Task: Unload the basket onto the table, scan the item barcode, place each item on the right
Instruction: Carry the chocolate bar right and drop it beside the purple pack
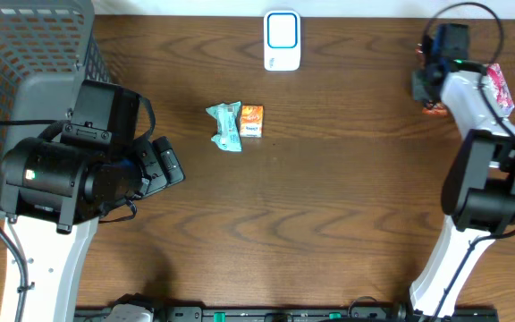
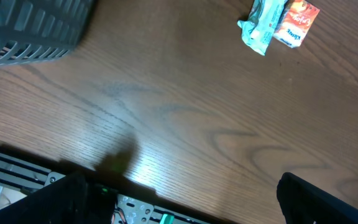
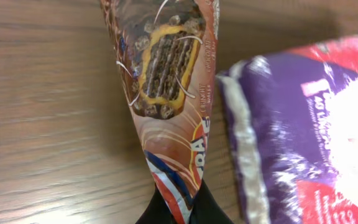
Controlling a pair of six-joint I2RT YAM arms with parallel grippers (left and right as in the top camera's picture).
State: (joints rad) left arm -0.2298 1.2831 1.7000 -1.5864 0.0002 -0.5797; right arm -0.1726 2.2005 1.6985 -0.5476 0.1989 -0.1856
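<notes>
The item in hand is a brown snack wrapper (image 3: 166,68) printed with a chocolate cookie bar. My right gripper (image 3: 176,208) is shut on its narrow end, and the wrapper lies out over the wood. In the overhead view this gripper (image 1: 429,98) is at the far right of the table with the wrapper (image 1: 433,111) just showing beneath it. The white and blue scanner (image 1: 282,40) stands at the back centre, well to the left of it. My left gripper (image 1: 161,148) hangs open at the left with nothing in it; no barcode shows.
A teal packet (image 1: 224,125) and a small orange packet (image 1: 251,120) lie together mid-table. A purple and red bag (image 3: 297,137) lies right beside the held wrapper. A grey mesh basket (image 1: 7,54) fills the back left corner.
</notes>
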